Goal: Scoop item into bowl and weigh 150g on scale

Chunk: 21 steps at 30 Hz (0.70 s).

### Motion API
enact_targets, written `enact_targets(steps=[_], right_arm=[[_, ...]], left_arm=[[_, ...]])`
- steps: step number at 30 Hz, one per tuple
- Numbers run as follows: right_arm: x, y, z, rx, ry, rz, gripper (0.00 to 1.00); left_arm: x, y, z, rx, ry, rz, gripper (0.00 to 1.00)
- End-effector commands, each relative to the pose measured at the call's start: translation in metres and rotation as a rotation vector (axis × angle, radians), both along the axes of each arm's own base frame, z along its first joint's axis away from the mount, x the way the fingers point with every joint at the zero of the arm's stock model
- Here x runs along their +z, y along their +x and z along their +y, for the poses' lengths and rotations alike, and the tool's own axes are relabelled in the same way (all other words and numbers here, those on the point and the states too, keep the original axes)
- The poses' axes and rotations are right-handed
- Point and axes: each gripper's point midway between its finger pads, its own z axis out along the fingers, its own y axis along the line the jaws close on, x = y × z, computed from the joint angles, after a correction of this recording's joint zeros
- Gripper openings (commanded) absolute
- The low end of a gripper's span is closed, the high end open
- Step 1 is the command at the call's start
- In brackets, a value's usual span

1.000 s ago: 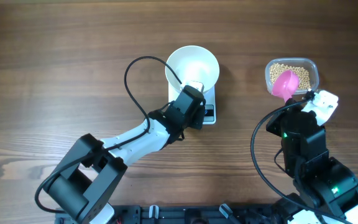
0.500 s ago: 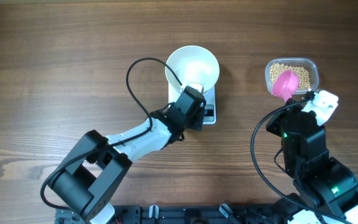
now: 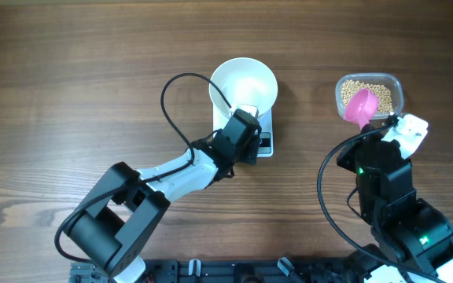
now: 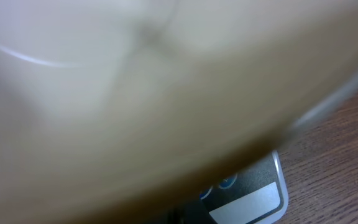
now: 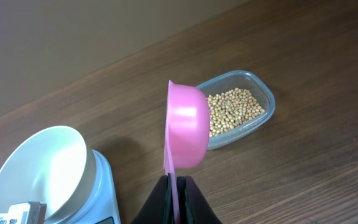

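Note:
The white bowl [image 3: 243, 82] stands on the scale [image 3: 264, 144], and I see nothing inside it. My left gripper [image 3: 246, 112] is shut, its fingertips down at the scale's button panel. The left wrist view is filled by the blurred bowl [image 4: 135, 93], with the scale's dark panel [image 4: 253, 199] below it. My right gripper [image 5: 178, 186] is shut on the handle of a pink scoop [image 5: 185, 124], which is turned on its side above the table beside the tub. Tan beans [image 5: 235, 109] lie in the clear tub [image 3: 395, 93]. The right wrist view also shows the bowl [image 5: 39, 168] at lower left.
The clear tub [image 5: 263, 93] sits at the right of the table, a hand's width from the scale [image 5: 104, 186]. A black cable [image 3: 171, 102] loops from the left arm beside the bowl. Bare wood surrounds everything.
The left arm's rear links have shifted slightly to the right. Both grippers, the bowl and the scoop stay where they were.

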Motion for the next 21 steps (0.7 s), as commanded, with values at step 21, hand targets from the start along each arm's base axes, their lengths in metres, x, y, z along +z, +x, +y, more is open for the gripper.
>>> enact_targets(steps=[21], right_arm=[[0.012,0.001,-0.002,-0.008,0.001,-0.028,0.04]], left_arm=[[-0.034,-0.014,0.012,-0.005,0.097,0.087,0.04]])
